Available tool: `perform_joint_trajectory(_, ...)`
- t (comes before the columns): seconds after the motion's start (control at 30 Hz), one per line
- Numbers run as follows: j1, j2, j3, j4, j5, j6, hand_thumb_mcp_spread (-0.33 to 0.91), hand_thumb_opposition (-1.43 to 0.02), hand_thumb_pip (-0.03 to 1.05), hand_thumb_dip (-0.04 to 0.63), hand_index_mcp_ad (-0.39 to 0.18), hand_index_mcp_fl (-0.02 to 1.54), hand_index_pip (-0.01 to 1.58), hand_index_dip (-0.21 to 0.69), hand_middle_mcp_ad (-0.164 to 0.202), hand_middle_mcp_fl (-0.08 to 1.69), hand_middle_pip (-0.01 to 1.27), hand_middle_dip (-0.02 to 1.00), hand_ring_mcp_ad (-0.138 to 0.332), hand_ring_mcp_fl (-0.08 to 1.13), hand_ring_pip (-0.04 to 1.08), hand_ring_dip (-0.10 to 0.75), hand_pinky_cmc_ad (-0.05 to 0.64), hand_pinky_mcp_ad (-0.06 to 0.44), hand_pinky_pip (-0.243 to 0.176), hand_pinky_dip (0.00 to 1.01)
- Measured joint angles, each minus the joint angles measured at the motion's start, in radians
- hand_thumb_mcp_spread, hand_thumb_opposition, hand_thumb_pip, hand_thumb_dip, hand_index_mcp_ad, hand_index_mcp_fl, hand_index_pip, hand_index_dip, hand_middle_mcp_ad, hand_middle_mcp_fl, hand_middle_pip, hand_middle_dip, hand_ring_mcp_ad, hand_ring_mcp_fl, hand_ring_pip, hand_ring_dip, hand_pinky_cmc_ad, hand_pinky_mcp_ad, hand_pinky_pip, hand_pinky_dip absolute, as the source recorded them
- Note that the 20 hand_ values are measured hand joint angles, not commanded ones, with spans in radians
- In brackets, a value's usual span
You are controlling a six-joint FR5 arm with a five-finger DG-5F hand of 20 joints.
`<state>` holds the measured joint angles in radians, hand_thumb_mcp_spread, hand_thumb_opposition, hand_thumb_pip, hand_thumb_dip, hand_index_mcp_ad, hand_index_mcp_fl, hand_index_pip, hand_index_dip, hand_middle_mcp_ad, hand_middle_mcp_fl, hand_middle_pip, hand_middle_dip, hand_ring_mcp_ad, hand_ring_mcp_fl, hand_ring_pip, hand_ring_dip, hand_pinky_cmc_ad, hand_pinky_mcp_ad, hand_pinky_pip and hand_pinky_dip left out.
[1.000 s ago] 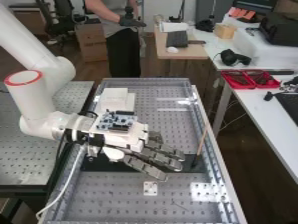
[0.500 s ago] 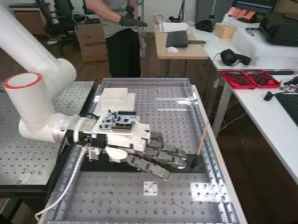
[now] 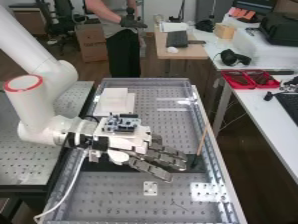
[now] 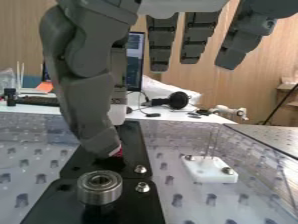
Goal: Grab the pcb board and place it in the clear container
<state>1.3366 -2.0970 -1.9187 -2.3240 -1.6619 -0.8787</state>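
The bench has a perforated top and lies under the arm, which comes in from the high view's upper left. A white table flanks it.

The hand is above the bench, its fingers released and nearly straight. In the wrist view the thumb hangs down, its tip over the black plate, which runs crosswise under the hand in the high view.

Two white blocks rest on the bench, beyond the hand. Red trays sit on the table, with headphones near them.

A blue and white board lies on top of the hand, towards the wrist; whether it is the task's pcb cannot be told. A thin stick slants up beside the fingers.

A white bracket sits near the plate, a metal bearing is on the plate, and a small red bit is at the thumb's tip, mostly hidden.
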Motion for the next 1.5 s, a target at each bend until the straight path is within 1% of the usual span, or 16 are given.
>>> perform_joint_trajectory(0.4,-0.005,-0.012,0.012,0.003,-0.015,0.012,0.66,-0.85,0.40,0.300,-0.253,0.24,1.25,0.461,0.045,0.07,0.15,0.17,0.099,0.02,0.11,0.031,0.333,0.229,-0.061,0.18)
perform_joint_trajectory(0.47,-0.006,-0.017,0.015,0.001,-0.016,0.015,0.66,-0.85,0.40,0.300,-0.253,0.24,1.27,0.461,0.045,0.07,0.15,0.17,0.099,0.02,0.11,0.031,0.333,0.232,-0.045,0.18)
perform_joint_trajectory(0.57,-0.007,-0.023,0.019,-0.001,-0.017,0.017,0.68,-0.85,0.40,0.300,-0.257,0.31,1.31,0.461,0.049,0.07,0.15,0.17,0.099,0.02,0.11,0.031,0.333,0.232,-0.044,0.18)
perform_joint_trajectory(0.67,-0.009,-0.025,0.021,-0.002,-0.018,0.019,0.69,-0.85,0.40,0.302,-0.293,0.31,1.33,0.461,0.049,0.07,0.15,0.17,0.099,0.02,0.11,0.031,0.333,0.232,-0.044,0.18)
perform_joint_trajectory(0.73,-0.010,-0.027,0.023,-0.002,-0.018,0.021,0.71,-0.85,0.40,0.302,-0.290,0.32,1.33,0.461,0.049,0.07,0.15,0.17,0.099,0.02,0.11,0.031,0.333,0.229,-0.044,0.18)
perform_joint_trajectory(0.83,-0.011,-0.028,0.023,-0.001,-0.017,0.025,0.71,-0.85,0.40,0.302,-0.304,0.34,1.34,0.464,0.045,0.07,0.15,0.17,0.096,0.02,0.11,0.031,0.333,0.232,-0.044,0.18)
perform_joint_trajectory(0.9,-0.011,-0.028,0.022,0.000,-0.017,0.027,0.72,-0.85,0.44,0.298,-0.304,0.34,1.34,0.464,0.049,0.07,0.15,0.17,0.099,0.02,0.11,0.031,0.333,0.232,-0.044,0.18)
perform_joint_trajectory(0.93,-0.011,-0.028,0.022,0.001,-0.017,0.028,0.72,-0.85,0.45,0.298,-0.304,0.34,1.34,0.464,0.049,0.07,0.15,0.17,0.099,0.02,0.11,0.031,0.333,0.229,-0.044,0.18)
perform_joint_trajectory(1.13,-0.008,-0.028,0.022,-0.002,-0.018,0.032,0.72,-0.85,0.44,0.298,-0.304,0.32,1.35,0.464,0.049,0.07,0.15,0.17,0.099,0.02,0.11,0.031,0.333,0.229,-0.044,0.18)
perform_joint_trajectory(1.3,-0.007,-0.032,0.030,-0.012,-0.018,0.033,0.72,-0.85,0.42,0.298,-0.304,0.30,1.31,0.461,0.049,0.07,0.15,0.17,0.099,0.02,0.11,0.031,0.333,0.229,-0.044,0.18)
perform_joint_trajectory(1.5,-0.006,-0.036,0.037,-0.019,-0.020,0.031,0.72,-0.85,0.42,0.298,-0.304,0.29,1.30,0.456,0.049,0.07,0.15,0.17,0.099,0.02,0.11,0.031,0.333,0.229,-0.044,0.18)
